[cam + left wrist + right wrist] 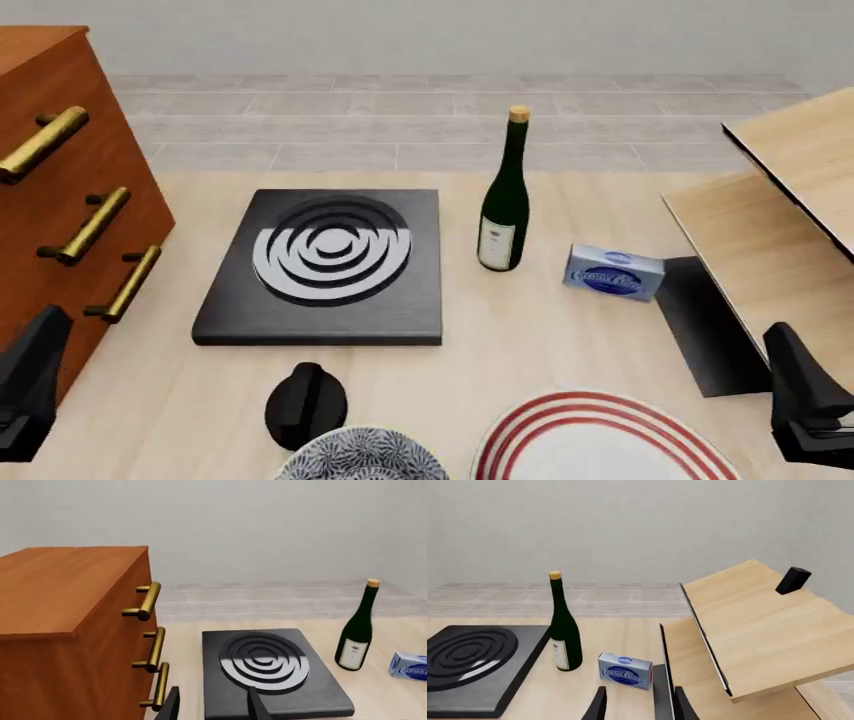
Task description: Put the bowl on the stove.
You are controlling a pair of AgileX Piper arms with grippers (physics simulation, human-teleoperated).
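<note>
Both hands released, nothing held; bowl (360, 458) (knob (307, 403) just beside) could clip it en route to stove (324, 266).

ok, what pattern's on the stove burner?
Concentric silver-grey and black rings on the black stove; clearest in the front view.

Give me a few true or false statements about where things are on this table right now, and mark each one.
1. The bowl sits on the stove. False: it is on the table near the front edge.
2. The wine bottle stands upright. True.
3. The blue box lies left of the stove. False: right of the bottle.
4. The black knob is between stove and bowl. True.
5. The left gripper holds the bowl. False: it holds nothing.
</note>
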